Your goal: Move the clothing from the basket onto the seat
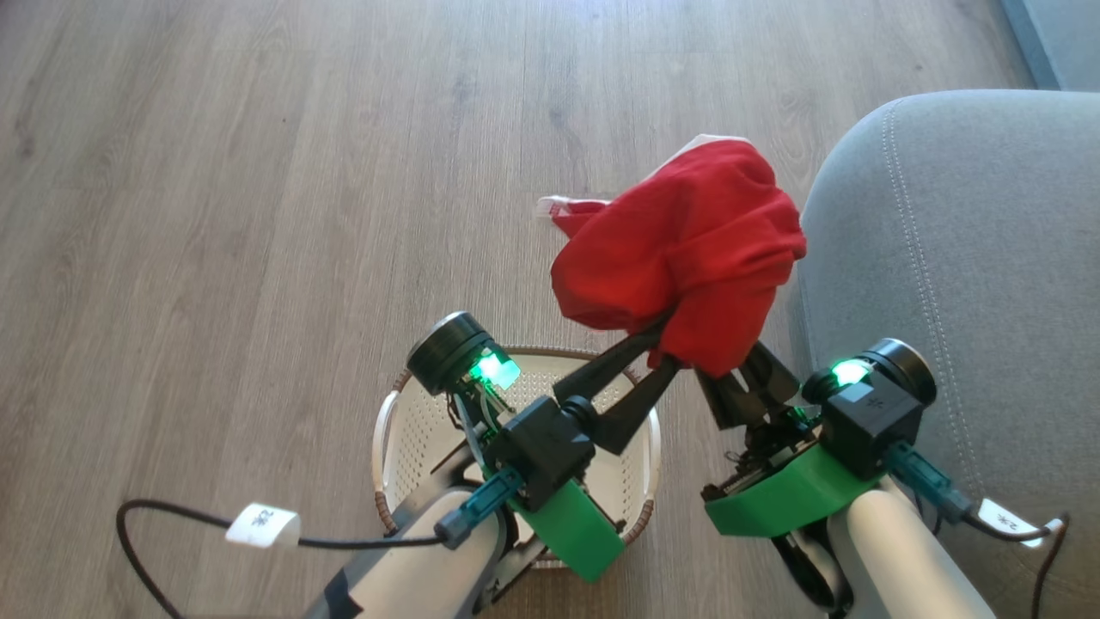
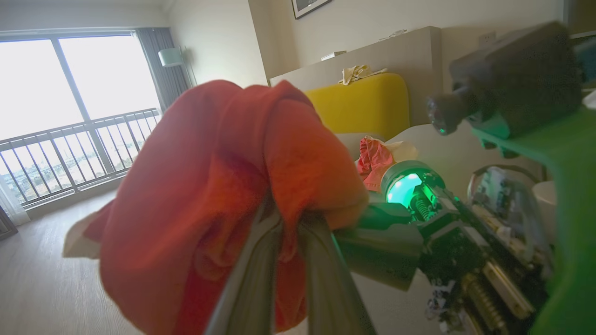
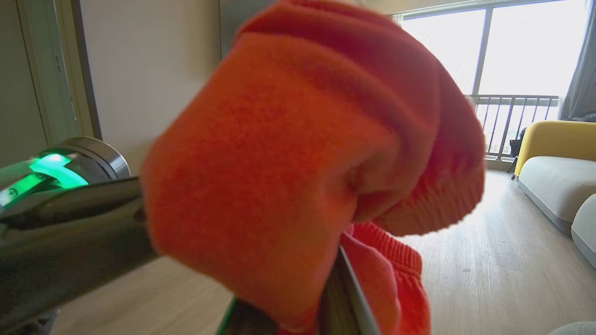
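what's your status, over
Status: left claw and right claw shut on clothing. Clothing held up clear of basket, beside seat, not yet on it. No obstacle seen.

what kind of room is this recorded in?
Looks like a living room, probably in an apartment: a grey upholstered seat, a yellow sofa, a wood-look floor, and a tall window with a balcony railing outside.

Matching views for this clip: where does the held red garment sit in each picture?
Head view: red garment right of centre, beside the seat, beyond the basket.
Left wrist view: red garment centre-left, bunched on the left end effector.
Right wrist view: red garment centre, draped over the right end effector.
Shared landmark: the wood floor.
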{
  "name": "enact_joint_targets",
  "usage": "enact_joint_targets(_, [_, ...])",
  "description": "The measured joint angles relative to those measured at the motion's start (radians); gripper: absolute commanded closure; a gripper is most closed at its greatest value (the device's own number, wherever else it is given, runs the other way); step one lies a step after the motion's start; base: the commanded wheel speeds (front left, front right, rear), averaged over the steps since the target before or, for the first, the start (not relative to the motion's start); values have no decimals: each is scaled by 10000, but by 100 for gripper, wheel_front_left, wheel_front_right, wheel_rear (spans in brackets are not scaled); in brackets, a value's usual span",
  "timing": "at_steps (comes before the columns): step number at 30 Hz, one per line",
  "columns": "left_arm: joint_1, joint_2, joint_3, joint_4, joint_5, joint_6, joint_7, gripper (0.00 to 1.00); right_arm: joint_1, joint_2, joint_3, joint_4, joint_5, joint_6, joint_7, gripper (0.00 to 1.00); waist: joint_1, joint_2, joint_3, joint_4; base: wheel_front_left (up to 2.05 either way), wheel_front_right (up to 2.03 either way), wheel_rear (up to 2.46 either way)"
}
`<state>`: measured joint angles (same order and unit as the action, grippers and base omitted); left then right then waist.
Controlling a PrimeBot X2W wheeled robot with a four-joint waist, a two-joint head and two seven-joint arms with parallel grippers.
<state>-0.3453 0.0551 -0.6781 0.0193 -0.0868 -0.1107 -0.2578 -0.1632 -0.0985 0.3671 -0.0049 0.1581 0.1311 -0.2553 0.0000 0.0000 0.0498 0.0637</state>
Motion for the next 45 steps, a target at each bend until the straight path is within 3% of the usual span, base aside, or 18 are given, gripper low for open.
enact_joint_targets(1, [-1,-2,4,-4,-2,10,0,100,0,8,-44,-35,0,0,0,100,0,0,1,-5,0,0,0])
enact_joint_targets(3, [-1,-2,17,-48,-2,84,0,0,1,40,-134,-117,2,0,0,100,0,0,-3,-17,0,0,0])
enact_joint_targets(25, [872,128,581,2134,88,-19,2,0,115,-71,-2769,-418,-107,-2,-2,100,0,0,-280,-192,0,0,0])
enact_joint_targets(45, [1878,341,1039,2838,163,-100,10,0,467,-247,-3747,-378,-401,-2,0,100,0,0,-263,-965,0,0,0])
